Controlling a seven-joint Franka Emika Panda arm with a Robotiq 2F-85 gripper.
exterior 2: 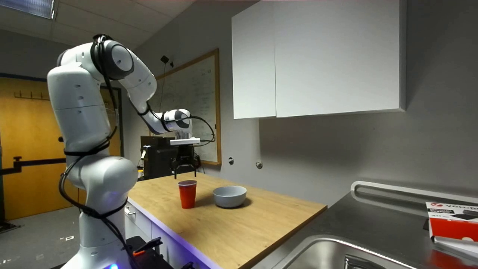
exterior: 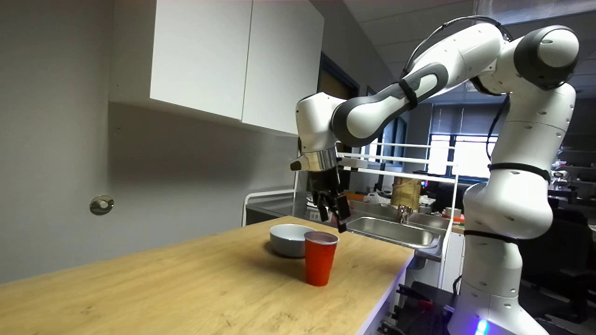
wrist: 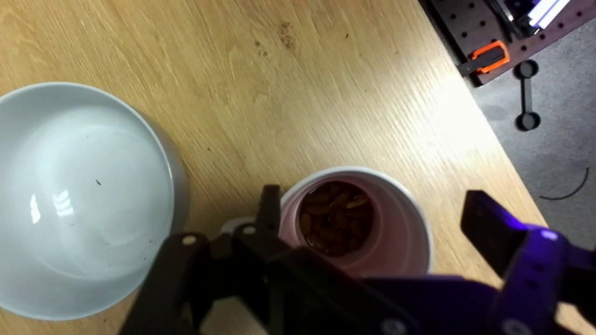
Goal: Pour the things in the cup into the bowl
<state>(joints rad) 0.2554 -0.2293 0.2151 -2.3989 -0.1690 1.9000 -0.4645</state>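
Note:
The red cup (exterior: 319,261) stands upright on the wooden table, also in an exterior view (exterior 2: 187,196). In the wrist view the cup (wrist: 401,228) shows a white rim and several brown, nut-like pieces (wrist: 337,218) at its bottom. The pale grey-white bowl (exterior: 285,244) stands beside the cup, also in an exterior view (exterior 2: 229,197). In the wrist view the bowl (wrist: 88,195) holds only a few dark specks. My gripper (exterior: 333,224) is open and empty above the cup, pointing down; it also shows in an exterior view (exterior 2: 185,176). In the wrist view its fingertips (wrist: 376,209) straddle the rim.
The wooden table (exterior: 186,288) runs along a wall under a white cabinet (exterior: 200,56). A sink (exterior: 396,231) and a dark counter (exterior 2: 381,220) adjoin its end. A red and white box (exterior 2: 452,222) lies on that counter. The robot's base stands beside the table edge.

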